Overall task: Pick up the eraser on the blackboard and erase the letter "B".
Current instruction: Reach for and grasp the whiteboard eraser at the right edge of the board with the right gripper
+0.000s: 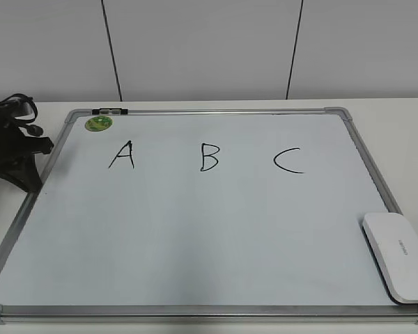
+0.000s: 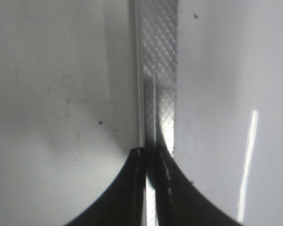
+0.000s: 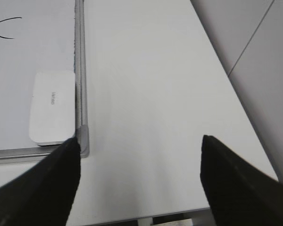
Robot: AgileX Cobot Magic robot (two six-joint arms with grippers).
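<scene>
Your white surface [image 1: 397,118] carries the blackboard [image 1: 195,229], a pale board in a grey aluminium frame that fills most of the exterior view. Your left pincer [image 2: 153,155] sits low over the board's left frame rail, its two dark fingers drawn together with only a sliver of rail between them. Your right pincer [image 3: 139,174] hangs above bare surface just outside the board's near right corner, its fingers spread wide apart and holding nothing. The eraser [image 1: 398,255], a white rounded block, lies flat inside that near right corner, touching the right frame rail. The letter "B" [image 1: 209,157] stands intact in black marker between the letter "A" [image 1: 122,155] and the letter "C" [image 1: 288,160]. A small round green magnet [image 1: 98,124] sits at the far left corner.
</scene>
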